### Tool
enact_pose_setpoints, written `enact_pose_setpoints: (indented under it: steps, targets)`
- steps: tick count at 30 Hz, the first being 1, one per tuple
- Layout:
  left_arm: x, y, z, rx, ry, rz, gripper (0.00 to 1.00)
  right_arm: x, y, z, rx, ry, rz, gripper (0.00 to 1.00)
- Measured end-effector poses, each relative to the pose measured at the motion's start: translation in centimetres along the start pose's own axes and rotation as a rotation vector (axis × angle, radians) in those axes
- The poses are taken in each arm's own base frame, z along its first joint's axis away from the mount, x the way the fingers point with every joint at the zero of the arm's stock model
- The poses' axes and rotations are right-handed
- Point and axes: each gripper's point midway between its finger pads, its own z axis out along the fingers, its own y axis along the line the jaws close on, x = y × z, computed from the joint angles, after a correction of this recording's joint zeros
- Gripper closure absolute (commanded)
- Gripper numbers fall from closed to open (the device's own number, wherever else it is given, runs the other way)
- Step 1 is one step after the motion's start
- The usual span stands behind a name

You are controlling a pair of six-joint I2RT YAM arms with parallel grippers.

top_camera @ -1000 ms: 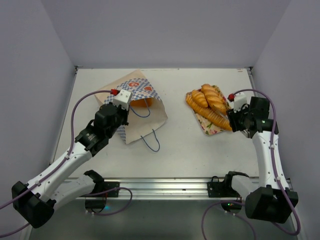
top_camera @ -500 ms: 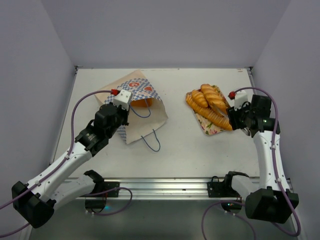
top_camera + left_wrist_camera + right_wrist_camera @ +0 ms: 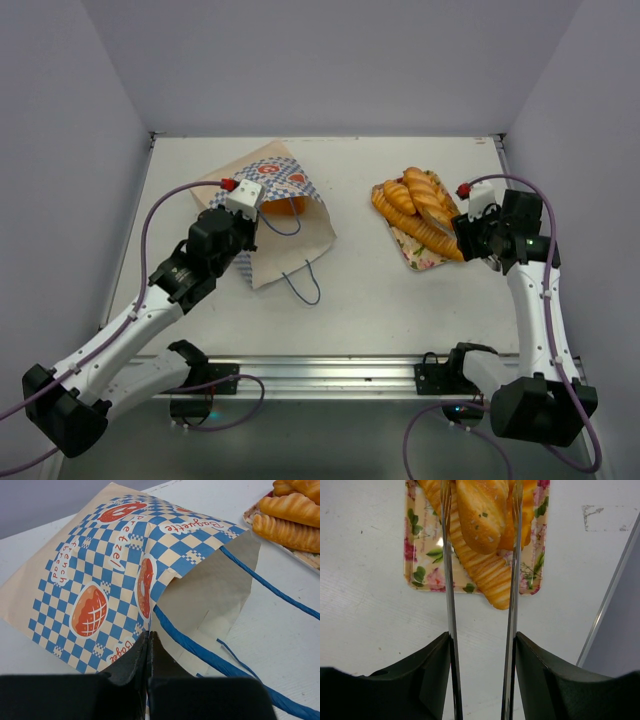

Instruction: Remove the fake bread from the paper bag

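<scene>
Left gripper: pressed together, apparently pinching the paper bag at its mouth lip.
Right gripper: spread, straddling a loaf, not clamping.
Fake bread: mostly on tray, well right of bag; one orange piece inside bag mouth.
Handling: probably light, rigid, glossy-slippery; grip across narrow middle.

Probably a lab: white table enclosed by plain walls

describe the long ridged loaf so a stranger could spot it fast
On the table's right side sits a pink floral tray of golden toy breads. The long ridged loaf lies along its near-left edge. It alone is slim, closely ribbed, and overhangs the tray's rim.
</scene>
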Motion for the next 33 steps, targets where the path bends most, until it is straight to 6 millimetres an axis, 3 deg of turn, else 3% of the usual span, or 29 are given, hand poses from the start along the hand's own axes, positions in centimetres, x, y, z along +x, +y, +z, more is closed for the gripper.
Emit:
enact_pose_setpoints:
  steps: [6, 11, 15, 21, 25, 33]
  targets:
    - [0.1, -0.2, -0.2, 0.013, 0.002, 0.001, 1.00, -0.8, 1.3, -0.5, -0.077, -0.044, -0.048, 0.47]
    - [0.3, -0.4, -0.4, 0.026, 0.015, 0.001, 1.00, -3.6, 4.1, -2.5, -0.260, -0.166, -0.213, 0.50]
    - [0.2, -0.5, -0.7, 0.033, 0.029, -0.020, 1.00, -5.0, 7.8, -4.8, -0.447, -0.273, -0.406, 0.51]
    - [-0.4, -1.1, -1.0, 0.050, 0.033, -0.102, 1.00, -5.5, 15.9, -6.2, -0.730, -0.352, -0.677, 0.53]
    - [-1.1, -1.5, -1.0, 0.059, 0.034, -0.162, 1.00, -6.3, 19.2, -4.7, -0.782, -0.336, -0.754, 0.55]
    - [-2.6, -2.9, 0.0, 0.084, 0.048, -0.293, 1.00, -10.6, 23.0, 2.8, -0.532, -0.289, -0.817, 0.56]
